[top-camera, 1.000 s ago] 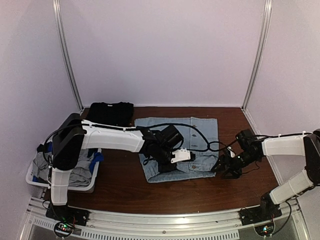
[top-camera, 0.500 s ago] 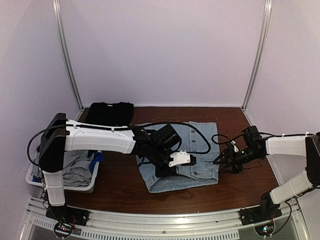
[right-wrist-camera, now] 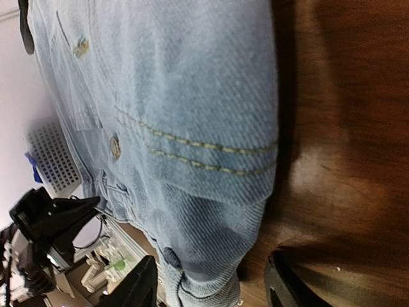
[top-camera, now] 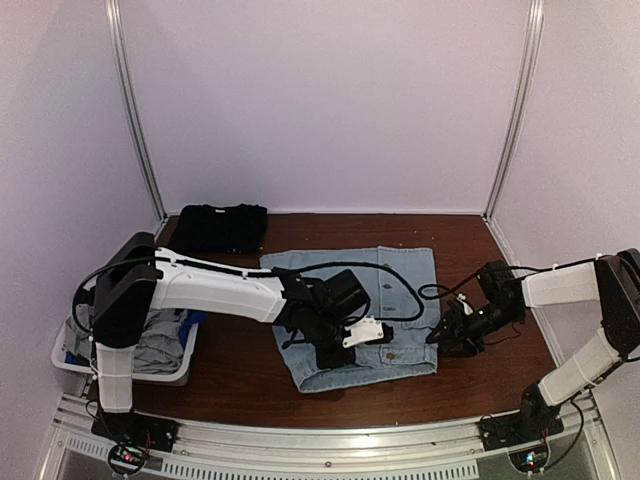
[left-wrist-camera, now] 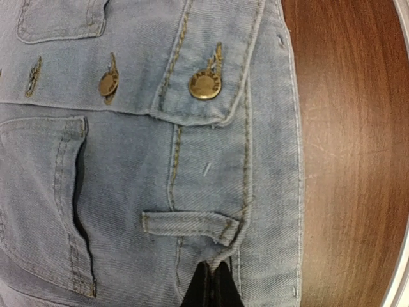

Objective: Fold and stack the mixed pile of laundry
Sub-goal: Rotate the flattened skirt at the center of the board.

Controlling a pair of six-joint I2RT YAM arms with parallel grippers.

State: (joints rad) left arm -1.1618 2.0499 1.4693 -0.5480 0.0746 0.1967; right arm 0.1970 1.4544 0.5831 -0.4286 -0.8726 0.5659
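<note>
Denim piece [top-camera: 400,280], left tool [left-wrist-camera: 211,288] pinching its hem, right tool [right-wrist-camera: 208,288] open at its side edge

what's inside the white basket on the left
A crumpled grey garment and a bright-blue item lie in the basket. The left arm crosses in front of it, so whatever else it holds is hidden.
</note>
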